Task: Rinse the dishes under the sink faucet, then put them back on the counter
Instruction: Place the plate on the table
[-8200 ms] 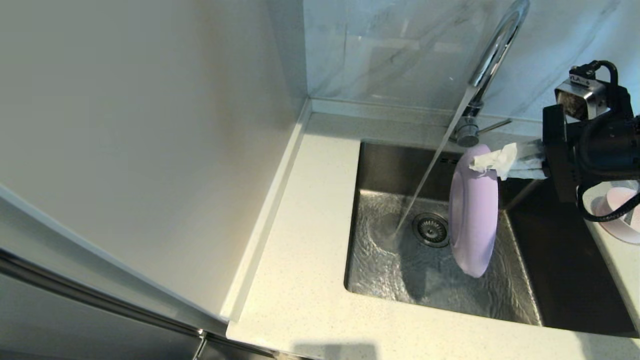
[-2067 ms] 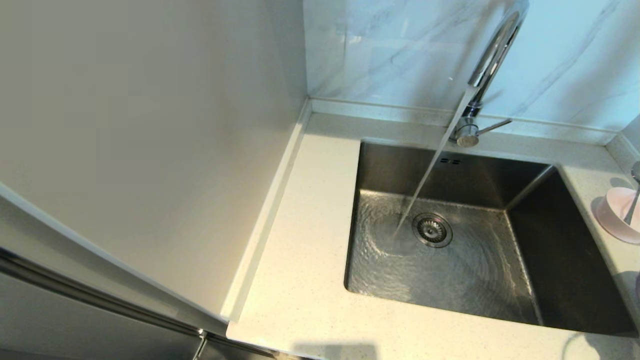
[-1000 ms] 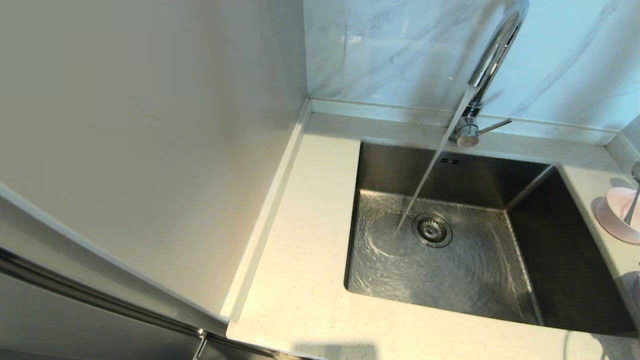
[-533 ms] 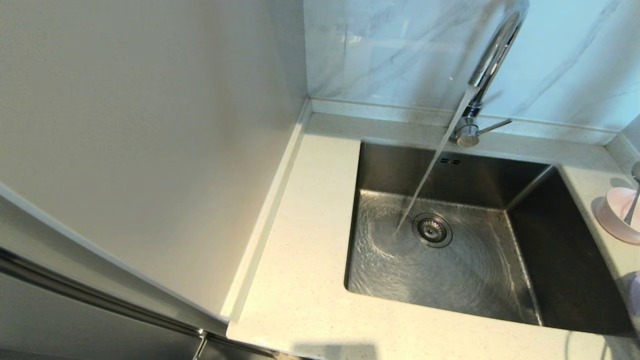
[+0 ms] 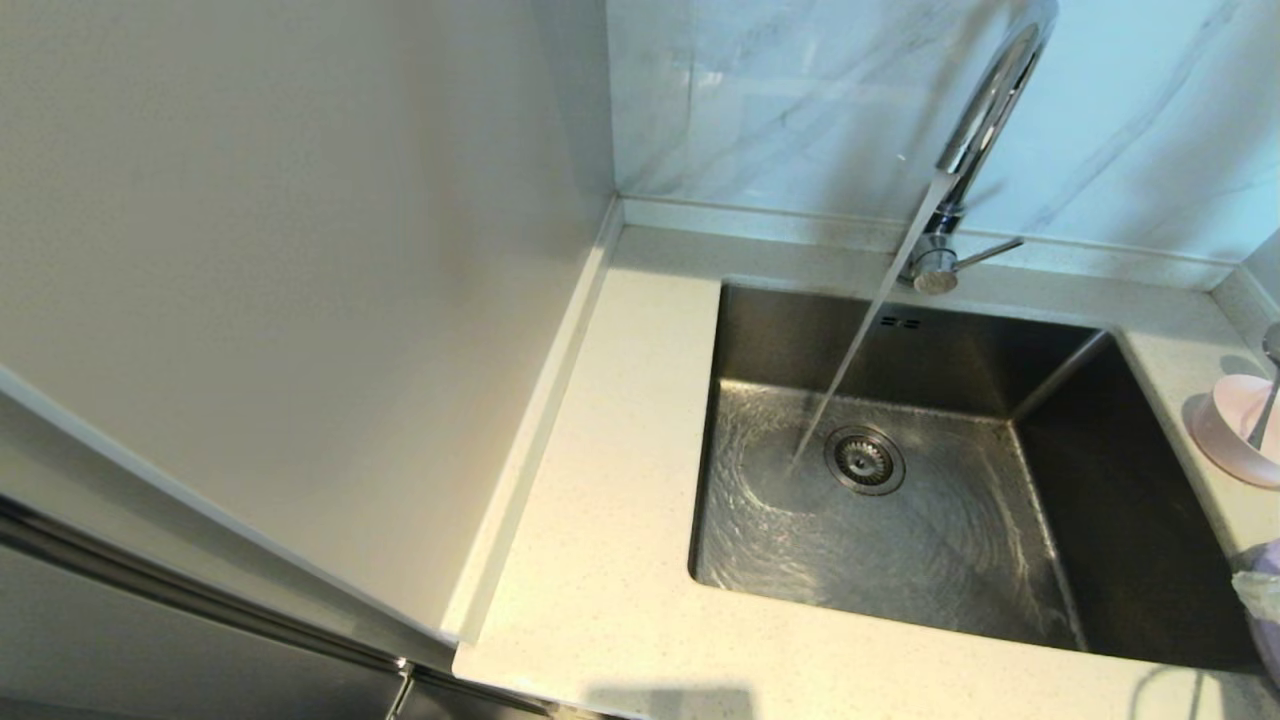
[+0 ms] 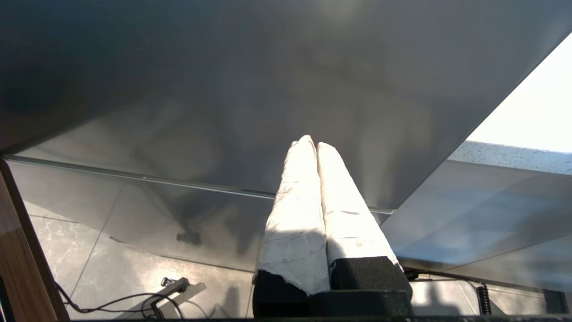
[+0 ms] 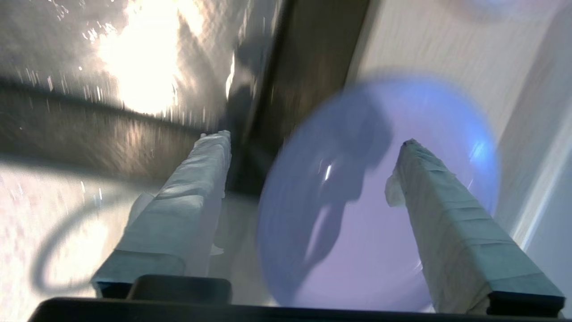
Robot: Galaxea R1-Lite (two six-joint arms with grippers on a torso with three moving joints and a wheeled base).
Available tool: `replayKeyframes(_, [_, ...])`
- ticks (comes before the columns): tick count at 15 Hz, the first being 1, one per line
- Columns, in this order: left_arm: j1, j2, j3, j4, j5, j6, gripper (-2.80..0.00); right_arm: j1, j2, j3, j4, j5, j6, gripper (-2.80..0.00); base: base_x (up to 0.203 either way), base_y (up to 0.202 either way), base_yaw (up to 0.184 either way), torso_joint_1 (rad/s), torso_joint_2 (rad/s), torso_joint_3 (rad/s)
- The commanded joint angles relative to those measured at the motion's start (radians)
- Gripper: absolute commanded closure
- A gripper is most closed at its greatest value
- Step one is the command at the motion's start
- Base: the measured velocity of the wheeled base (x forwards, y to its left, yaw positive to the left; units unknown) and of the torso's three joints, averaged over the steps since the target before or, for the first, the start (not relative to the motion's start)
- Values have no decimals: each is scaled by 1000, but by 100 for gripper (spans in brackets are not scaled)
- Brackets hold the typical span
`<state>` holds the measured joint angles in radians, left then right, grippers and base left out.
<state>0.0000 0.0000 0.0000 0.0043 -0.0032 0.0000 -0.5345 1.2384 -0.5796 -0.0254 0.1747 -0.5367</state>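
The lavender plate (image 7: 357,232) lies on the counter (image 7: 424,44) beside the sink's right rim, and only a sliver of the plate (image 5: 1270,570) shows in the head view. My right gripper (image 7: 313,138) hangs over it, open wide, with one finger past its edge, the other above it, and neither touching it. Farther back on the right counter stands the pink bowl (image 5: 1225,425) with the spoon (image 5: 1265,410) leaning in it. The chrome faucet (image 5: 985,110) pours a stream into the steel sink (image 5: 800,340). My left gripper (image 6: 310,143) is shut and empty, parked low by the cabinet front.
Water swirls round the drain strainer (image 5: 865,460). The speckled counter (image 5: 620,500) runs along the sink's left and front. A tall pale panel (image 5: 300,300) closes off the left side, and the marbled wall (image 5: 800,100) stands behind the faucet.
The plate went from beside the stream in the sink to the right counter. Over the last second my right gripper opened and let it go, and more of the plate's edge came into the head view.
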Motion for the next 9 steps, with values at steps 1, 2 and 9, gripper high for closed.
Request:
replayKeyframes(1, [0, 0, 0, 0, 0, 0, 0, 1, -53, 23, -179, 81, -37, -280, 0, 0, 0, 0, 0, 0])
replayKeyframes(2, [0, 0, 0, 0, 0, 0, 0, 3, -51, -3, -183, 88, -51, -280, 0, 0, 0, 0, 0, 0])
replayKeyframes(9, [0, 0, 0, 0, -1, 0, 0, 39, 1, -430, 316, 71, -21, -280, 0, 0, 0, 0, 0, 0])
